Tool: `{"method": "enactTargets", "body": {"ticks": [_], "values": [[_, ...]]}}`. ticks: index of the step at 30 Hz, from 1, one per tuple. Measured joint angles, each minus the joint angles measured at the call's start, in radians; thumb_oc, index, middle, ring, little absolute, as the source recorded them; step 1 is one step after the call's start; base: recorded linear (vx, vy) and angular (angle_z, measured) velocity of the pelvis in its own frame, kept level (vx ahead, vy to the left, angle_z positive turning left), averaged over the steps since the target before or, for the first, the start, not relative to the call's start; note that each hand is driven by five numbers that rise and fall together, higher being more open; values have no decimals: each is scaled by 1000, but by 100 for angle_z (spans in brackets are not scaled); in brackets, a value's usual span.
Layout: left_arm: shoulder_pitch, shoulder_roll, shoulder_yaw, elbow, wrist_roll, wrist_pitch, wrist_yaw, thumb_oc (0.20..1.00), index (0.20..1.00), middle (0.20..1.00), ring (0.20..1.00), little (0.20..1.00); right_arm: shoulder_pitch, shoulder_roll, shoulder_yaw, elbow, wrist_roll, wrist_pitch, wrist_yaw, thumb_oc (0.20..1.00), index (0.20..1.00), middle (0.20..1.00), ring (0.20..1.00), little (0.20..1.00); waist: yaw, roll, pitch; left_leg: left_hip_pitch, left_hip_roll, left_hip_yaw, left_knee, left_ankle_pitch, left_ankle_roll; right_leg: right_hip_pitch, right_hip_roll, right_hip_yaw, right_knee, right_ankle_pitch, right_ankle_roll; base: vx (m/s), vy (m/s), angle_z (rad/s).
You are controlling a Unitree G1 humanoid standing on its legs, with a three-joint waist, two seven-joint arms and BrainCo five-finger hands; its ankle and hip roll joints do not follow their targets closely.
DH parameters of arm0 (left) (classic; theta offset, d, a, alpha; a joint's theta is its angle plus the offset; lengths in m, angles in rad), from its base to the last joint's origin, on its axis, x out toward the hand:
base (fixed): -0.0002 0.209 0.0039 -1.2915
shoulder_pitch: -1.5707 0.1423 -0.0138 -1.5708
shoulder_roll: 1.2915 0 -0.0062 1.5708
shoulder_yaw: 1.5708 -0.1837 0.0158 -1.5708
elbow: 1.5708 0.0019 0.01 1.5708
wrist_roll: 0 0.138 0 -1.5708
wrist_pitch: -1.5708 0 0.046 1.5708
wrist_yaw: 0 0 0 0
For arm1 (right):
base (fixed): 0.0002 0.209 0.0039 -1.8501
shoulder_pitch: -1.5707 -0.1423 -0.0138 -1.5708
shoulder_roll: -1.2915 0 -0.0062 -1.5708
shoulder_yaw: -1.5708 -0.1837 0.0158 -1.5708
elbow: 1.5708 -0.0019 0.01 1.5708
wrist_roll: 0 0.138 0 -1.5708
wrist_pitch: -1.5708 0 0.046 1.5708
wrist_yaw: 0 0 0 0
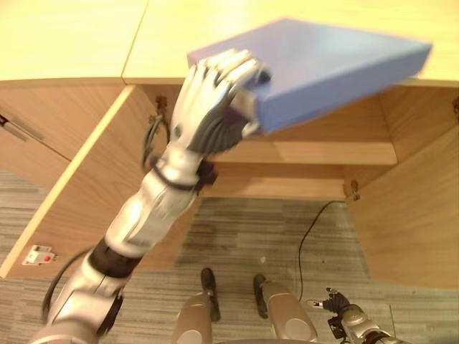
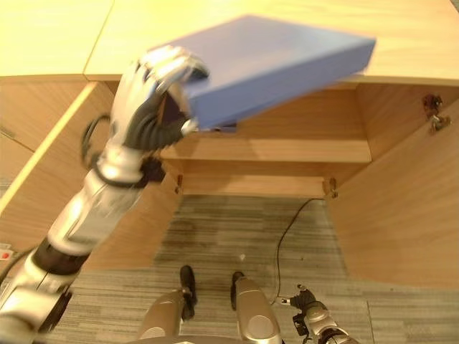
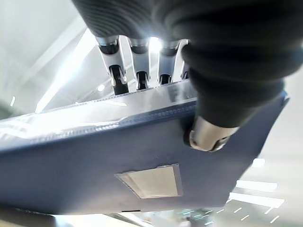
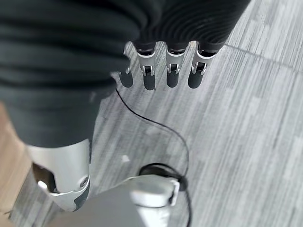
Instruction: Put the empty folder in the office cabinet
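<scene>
The folder (image 1: 323, 64) hides part of the cabinet's (image 1: 401, 208) interior.

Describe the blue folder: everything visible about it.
The blue folder is a thick, box-like binder with a matte blue cover and a pale rectangular label on one face, seen in the left wrist view. It is held in the air, tilted, above the open cabinet and in front of its light wooden top. The left robot hand grips one end, fingers over one face and thumb on the other. Nothing else touches it.
</scene>
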Motion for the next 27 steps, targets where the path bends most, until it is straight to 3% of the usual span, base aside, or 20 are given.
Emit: {"method": "enactTargets", "body": {"ticks": [2, 3, 7, 9, 10, 11, 12, 16, 27], "values": [[54, 15, 21, -23, -187, -23, -53, 200, 200, 200, 200, 200, -9, 0, 0, -26, 3, 2, 11, 1000, 1000, 1000, 1000, 1000, 16, 12, -28, 26, -1, -4, -41, 15, -1, 25, 0, -13, -34, 7, -1, 16, -61, 20], [95, 40, 13, -19, -441, -17, -128, 200, 200, 200, 200, 200, -1, 0, -1, -36, 30, -6, 22, 1000, 1000, 1000, 1000, 1000, 1, 27, -58, 43, -1, -20, -74, 28, -3, 54, 3, -27, -80, 20, 9, 14, -37, 26], [175, 66, -59, 9, -850, 26, -293, 200, 200, 200, 200, 200, -55, 9, 0, -75, 78, -6, 53, 1000, 1000, 1000, 1000, 1000, -3, 42, -87, 68, -2, -29, -120, 46, 1, 89, 6, -43, -131, 35, 11, 1, -41, 10], [198, 47, -107, 21, -972, 51, -332, 200, 200, 200, 200, 200, -84, 34, 17, -94, 94, -3, 52, 1000, 1000, 1000, 1000, 1000, 9, 47, -91, 75, -3, -41, -129, 50, -2, 113, 8, -54, -141, 36, 14, 17, -54, 4], [168, 24, -146, 60, -1016, 52, -335, 200, 200, 200, 200, 200, -141, 54, 51, -35, 127, 37, 14, 1000, 1000, 1000, 1000, 1000, 22, 41, -90, 81, -2, -49, -127, 52, -4, 122, 9, -54, -148, 35, 15, 12, -58, 22], [130, -32, -195, 134, -1061, 90, -378, 200, 200, 200, 200, 200, -167, 55, 30, -75, 166, 46, 36, 1000, 1000, 1000, 1000, 1000, 21, 46, -106, 79, 3, -61, -128, 59, -15, 129, 14, -62, -173, 49, 8, -21, -63, 36], [185, -20, -180, 109, -1116, 93, -379, 200, 200, 200, 200, 200, -189, 60, -24, -125, 200, -23, 48, 1000, 1000, 1000, 1000, 1000, 24, 54, -107, 86, 2, -72, -145, 67, -13, 129, 13, -76, -176, 47, 8, -16, -54, 42], [309, 9, -116, 99, -1198, 89, -374, 200, 200, 200, 200, 200, -196, 4, -89, -116, 256, -44, 28, 1000, 1000, 1000, 1000, 1000, 51, 44, -105, 92, 3, -76, -145, 67, -13, 136, 15, -80, -173, 45, 8, 1, -46, 6], [419, 4, -44, 135, -1207, 98, -355, 200, 200, 200, 200, 200, -9, -27, -140, -268, 316, -70, 3, 1000, 1000, 1000, 1000, 1000, 33, 34, -101, 99, 11, -85, -145, 67, -14, 165, 25, -91, -206, 49, 10, 12, -28, 2]]}}
